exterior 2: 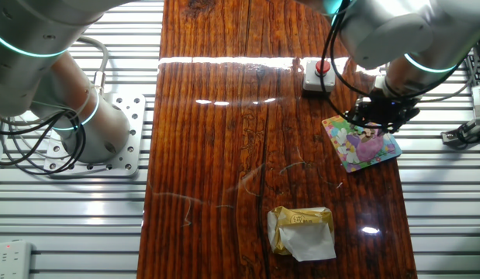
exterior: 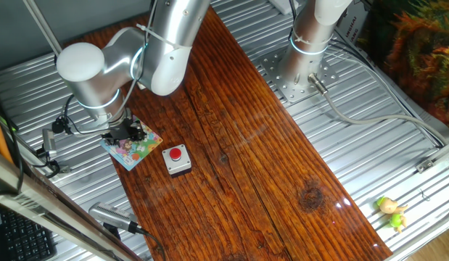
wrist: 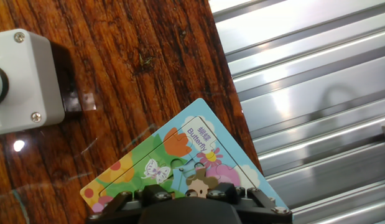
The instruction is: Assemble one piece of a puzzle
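Observation:
The puzzle (exterior: 133,150) is a small square pastel cartoon board with a light-blue edge. It lies flat near the edge of the wooden table (exterior: 239,145). My gripper (exterior: 125,131) is down on its far part, and the fingertips are hidden against the board. From the other side, the gripper (exterior 2: 377,118) covers the upper half of the puzzle (exterior 2: 362,147). In the hand view the puzzle (wrist: 180,155) shows the word "Butterfly", and the gripper's dark body hides its lower part. The piece is hidden. How the jaws stand does not show.
A small grey box with a red button (exterior: 176,159) stands right beside the puzzle and fills the left of the hand view (wrist: 24,81). A crumpled gold and white wrapper (exterior 2: 302,231) lies on the wood. Ribbed metal (wrist: 316,93) borders the board. A small toy (exterior: 391,212) lies far off.

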Action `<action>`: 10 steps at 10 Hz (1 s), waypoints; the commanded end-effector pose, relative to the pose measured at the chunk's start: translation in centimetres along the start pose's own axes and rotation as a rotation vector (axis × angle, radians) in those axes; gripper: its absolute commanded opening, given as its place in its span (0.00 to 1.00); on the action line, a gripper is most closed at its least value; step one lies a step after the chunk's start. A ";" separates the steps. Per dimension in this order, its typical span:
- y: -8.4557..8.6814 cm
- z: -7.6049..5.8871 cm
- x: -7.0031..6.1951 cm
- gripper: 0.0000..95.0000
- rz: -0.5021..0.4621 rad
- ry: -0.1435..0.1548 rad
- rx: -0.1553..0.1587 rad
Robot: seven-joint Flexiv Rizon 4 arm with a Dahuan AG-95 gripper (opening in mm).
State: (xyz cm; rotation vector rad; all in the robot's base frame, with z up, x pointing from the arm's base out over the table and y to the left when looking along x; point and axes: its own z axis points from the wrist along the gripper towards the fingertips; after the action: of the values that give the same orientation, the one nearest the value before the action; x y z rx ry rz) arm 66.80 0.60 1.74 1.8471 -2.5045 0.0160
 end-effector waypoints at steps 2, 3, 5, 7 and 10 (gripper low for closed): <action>0.1 0.0 0.0 0.60 0.000 -0.003 -0.008; 0.1 0.0 0.0 0.60 0.003 -0.003 -0.008; 0.1 0.1 -0.1 0.60 0.011 -0.002 -0.006; 0.1 0.1 -0.2 0.60 0.013 -0.005 -0.007; 0.3 0.2 -0.3 0.60 0.028 -0.006 -0.006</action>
State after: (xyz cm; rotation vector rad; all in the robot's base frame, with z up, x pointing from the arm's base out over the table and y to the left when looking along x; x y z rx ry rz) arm 66.56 0.99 1.61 1.8077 -2.5307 0.0031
